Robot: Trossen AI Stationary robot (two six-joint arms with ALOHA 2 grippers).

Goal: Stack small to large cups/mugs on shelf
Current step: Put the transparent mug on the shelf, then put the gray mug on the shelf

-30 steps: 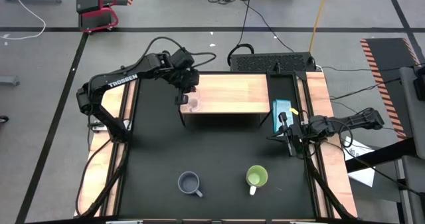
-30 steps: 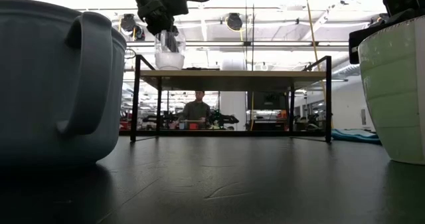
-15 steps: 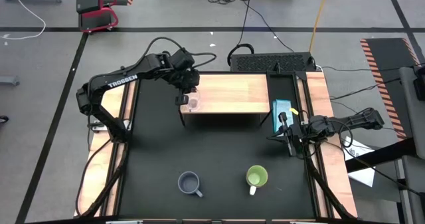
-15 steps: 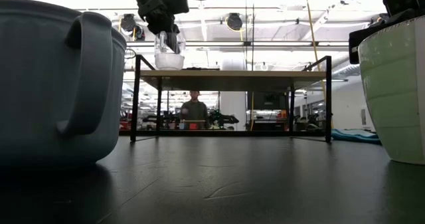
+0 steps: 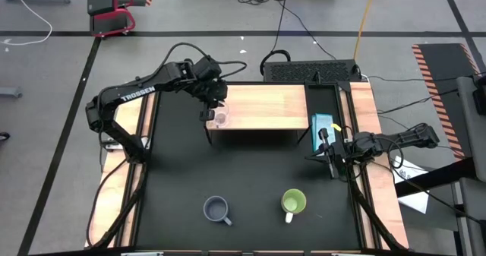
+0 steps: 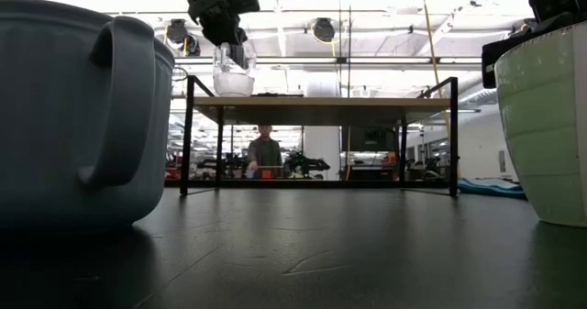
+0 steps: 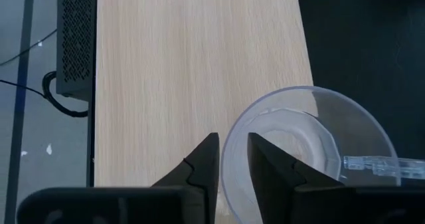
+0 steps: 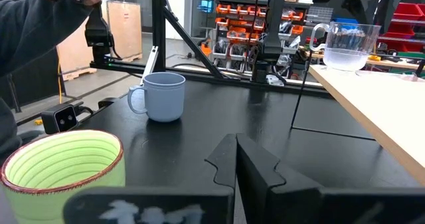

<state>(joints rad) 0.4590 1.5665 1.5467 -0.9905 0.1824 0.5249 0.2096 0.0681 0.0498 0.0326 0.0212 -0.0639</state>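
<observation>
Now the left gripper is open around the glass cup's rim on the shelf's end, the right gripper closed beside the shelf.

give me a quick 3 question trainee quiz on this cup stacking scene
1. True or false: the glass cup stands on the shelf at its left end.
2. Which mug sits nearer the right arm on the black table? A) grey-blue mug B) lime-green mug
3. Fill in: the left end effector is open around the glass cup's ____.

Key
1. True; the low view shows its base on the board.
2. B
3. rim; one finger is inside, one outside.
The right end effector waits at the table's right edge, shut.
</observation>
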